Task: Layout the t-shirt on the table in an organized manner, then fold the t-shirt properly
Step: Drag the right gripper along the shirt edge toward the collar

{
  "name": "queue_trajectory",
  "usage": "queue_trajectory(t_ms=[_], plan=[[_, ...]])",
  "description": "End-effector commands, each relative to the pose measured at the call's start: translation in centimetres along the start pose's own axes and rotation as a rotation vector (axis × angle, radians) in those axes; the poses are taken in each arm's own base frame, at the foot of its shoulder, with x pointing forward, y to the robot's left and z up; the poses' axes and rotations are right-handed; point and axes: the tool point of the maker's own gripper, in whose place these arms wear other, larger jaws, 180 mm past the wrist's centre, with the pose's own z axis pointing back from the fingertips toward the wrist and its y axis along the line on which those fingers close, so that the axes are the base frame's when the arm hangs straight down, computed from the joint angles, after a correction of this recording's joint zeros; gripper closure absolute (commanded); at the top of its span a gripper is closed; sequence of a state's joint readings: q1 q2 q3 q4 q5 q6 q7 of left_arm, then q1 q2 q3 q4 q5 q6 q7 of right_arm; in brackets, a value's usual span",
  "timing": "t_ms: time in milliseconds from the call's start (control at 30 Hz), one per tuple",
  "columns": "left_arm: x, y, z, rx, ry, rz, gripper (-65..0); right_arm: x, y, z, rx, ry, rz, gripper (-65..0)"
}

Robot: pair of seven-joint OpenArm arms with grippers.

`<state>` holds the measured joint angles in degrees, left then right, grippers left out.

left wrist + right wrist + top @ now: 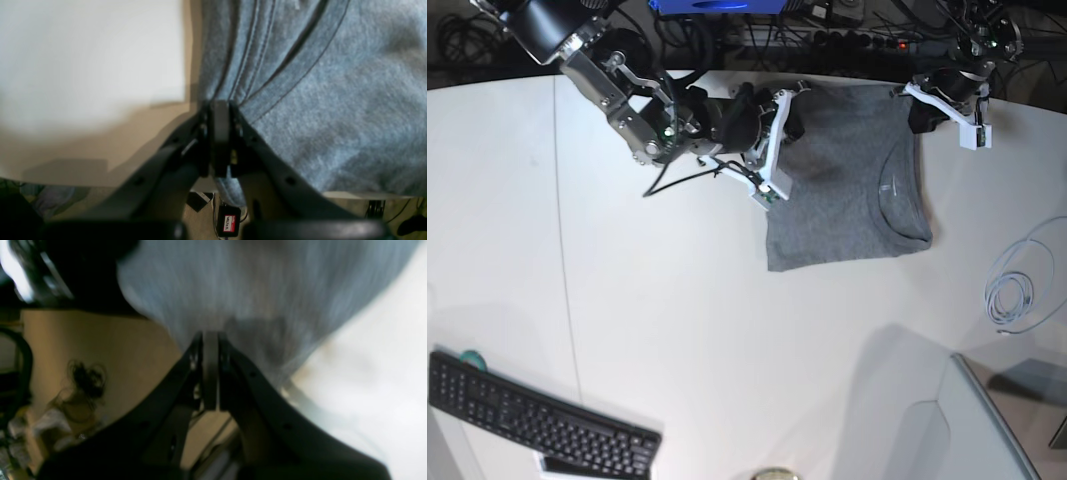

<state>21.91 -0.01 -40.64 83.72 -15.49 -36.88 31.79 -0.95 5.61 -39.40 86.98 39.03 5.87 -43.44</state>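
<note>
The heather-grey t-shirt [847, 200] lies near the far edge of the white table [677, 330], its crew neck toward the right. Over the shirt's far left corner, my right gripper [795, 100] is shut but empty. The right wrist view shows that gripper [210, 335] closed above blurred grey cloth [250, 290]. My left gripper [905, 92] is at the far right corner. In the left wrist view this gripper [220, 103] is closed on a stitched edge of the t-shirt [333, 100], beside bare table [83, 66].
A black keyboard [537, 420] lies at the front left. On the right sits a coiled white cable [1012, 290], and a grey flat object [987, 430] is at the front right. Cables and gear run behind the table's far edge.
</note>
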Motion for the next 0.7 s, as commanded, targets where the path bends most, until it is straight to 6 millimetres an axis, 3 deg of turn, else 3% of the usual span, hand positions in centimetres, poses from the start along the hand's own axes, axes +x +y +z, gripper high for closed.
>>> queue_trajectory(t_ms=[0,67,200,433,667], plan=[[1.3,0.2,0.4,0.003,-0.040,-0.015,0.0,4.5,-0.1,1.0,0.005,-0.129,0.015,0.0],[1.7,0.2,0.5,0.004,-0.049,-0.023,0.0,3.4,-1.0,0.7,-0.005,-0.073,-0.008,0.0],[2.0,0.1,0.6,0.005,-0.056,-0.029,0.0,3.1,-1.8,0.7,-0.020,-0.046,-0.005,0.0],[2.1,0.1,0.5,0.004,-0.057,-0.028,0.0,2.8,-1.2,0.9,-0.014,0.038,0.032,0.0],[2.1,0.1,0.5,0.004,-0.057,-0.028,0.0,1.1,1.0,-0.1,0.019,0.122,0.119,0.0]])
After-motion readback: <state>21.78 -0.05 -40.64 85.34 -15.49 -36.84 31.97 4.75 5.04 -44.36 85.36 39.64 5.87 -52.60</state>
